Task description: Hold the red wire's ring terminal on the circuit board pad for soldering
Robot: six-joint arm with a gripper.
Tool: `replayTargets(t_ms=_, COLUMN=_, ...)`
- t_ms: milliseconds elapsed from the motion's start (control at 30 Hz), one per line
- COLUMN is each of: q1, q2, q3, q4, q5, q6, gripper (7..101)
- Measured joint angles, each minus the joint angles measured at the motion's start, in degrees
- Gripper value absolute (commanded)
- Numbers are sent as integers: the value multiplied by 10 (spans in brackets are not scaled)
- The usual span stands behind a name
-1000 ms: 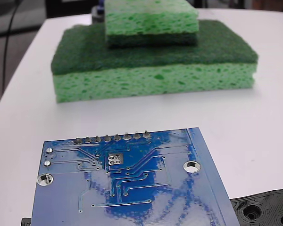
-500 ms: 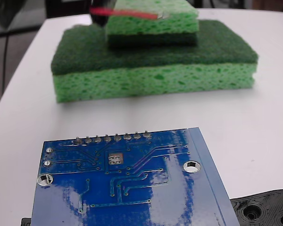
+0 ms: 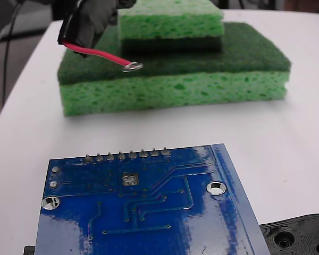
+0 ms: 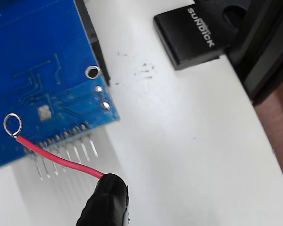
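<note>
We see the black fingers (image 3: 87, 24) closed on the thin red insulated wire (image 3: 95, 53). Its small silver ring terminal (image 3: 133, 66) hangs in front of the stacked green sponges (image 3: 175, 79), apart from the glossy blue circuit board (image 3: 149, 207) lying on the white bench (image 3: 287, 154).

Glossy blue circuit board (image 3: 149, 212), porous green sponges (image 3: 170, 79), shiny metal ring terminal (image 3: 133, 66).

Two sponges (image 3: 173, 74), one circuit board (image 3: 149, 212)
</note>
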Motion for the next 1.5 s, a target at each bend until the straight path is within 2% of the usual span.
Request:
replayTargets(t_ms=167, q1=-30, q2=-32, q3=-62, q4=52, q5=32, q6=44, gripper=1003)
replayTargets(t_ms=467, q1=-36, q2=-45, q3=-72, q4=75, q5=60, q6=104, gripper=1003)
replayTargets(t_ms=633, q1=-52, q2=-62, q3=-93, q4=109, q5=80, q6=145, gripper=1003)
replayTargets(t_ms=1267, q1=-74, q2=-139, q3=-185, q4=179, q5=100, q6=239, gripper=1003)
replayTargets(t_ms=1500, q1=-77, q2=-156, q3=-189, q4=173, q5=114, q6=265, gripper=1003)
